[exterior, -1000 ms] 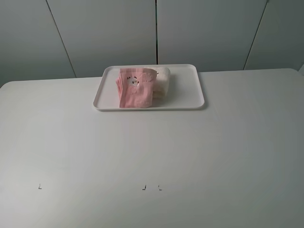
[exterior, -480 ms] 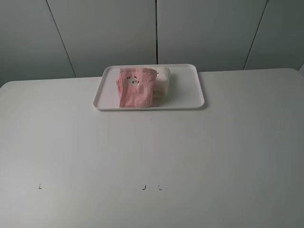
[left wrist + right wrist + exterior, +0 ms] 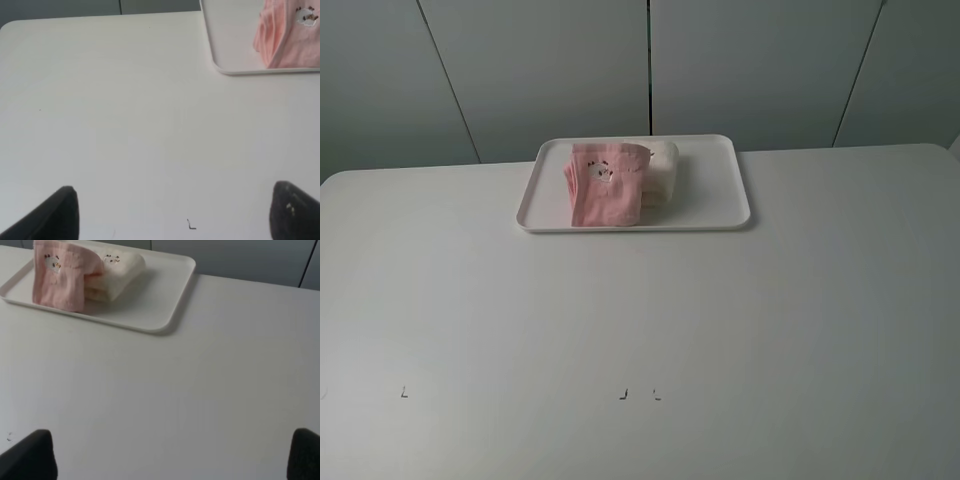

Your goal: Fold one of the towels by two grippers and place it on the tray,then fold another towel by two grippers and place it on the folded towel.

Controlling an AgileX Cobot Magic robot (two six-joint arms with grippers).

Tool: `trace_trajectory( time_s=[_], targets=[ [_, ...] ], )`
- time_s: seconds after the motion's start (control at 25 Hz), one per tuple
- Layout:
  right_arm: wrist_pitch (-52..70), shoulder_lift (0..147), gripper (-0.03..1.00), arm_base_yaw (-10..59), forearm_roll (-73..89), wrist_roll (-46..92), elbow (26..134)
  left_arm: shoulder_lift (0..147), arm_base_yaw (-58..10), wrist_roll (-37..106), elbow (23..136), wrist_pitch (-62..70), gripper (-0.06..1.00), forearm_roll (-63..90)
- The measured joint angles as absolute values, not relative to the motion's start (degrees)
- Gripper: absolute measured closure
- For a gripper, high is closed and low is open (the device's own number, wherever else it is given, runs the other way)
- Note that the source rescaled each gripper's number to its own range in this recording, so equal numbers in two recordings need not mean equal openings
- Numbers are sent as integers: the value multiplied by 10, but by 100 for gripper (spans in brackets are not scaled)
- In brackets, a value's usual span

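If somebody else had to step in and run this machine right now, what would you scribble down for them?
Left gripper: open, empty, over bare table, away from the tray.
Right gripper: open, empty, also back over the table.
White tray: at the far side of the table.
Cream towel: folded, lying on the tray.
Pink towel: folded, resting on the cream towel, overhanging toward the tray's left part.
Done: both towels folded and stacked.
Left: apparently nothing; maybe check the stack looks tidy.

A plain test room or lab bench, by the look of it: a bare white table [image 3: 640,330] with small black corner marks [image 3: 404,393] near its front edge (placement guides, perhaps), and flat grey wall panels [image 3: 740,70] behind the table.
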State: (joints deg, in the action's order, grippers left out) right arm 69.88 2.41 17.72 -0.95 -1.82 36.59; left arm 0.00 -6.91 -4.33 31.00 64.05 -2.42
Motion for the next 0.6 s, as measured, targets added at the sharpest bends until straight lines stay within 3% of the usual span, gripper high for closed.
trace_trajectory(
  time_s=[0.6],
  targets=[
    [645,2,-3,177,0,-8,297,0,-69,-43,296,627,-5,-17]
  ],
)
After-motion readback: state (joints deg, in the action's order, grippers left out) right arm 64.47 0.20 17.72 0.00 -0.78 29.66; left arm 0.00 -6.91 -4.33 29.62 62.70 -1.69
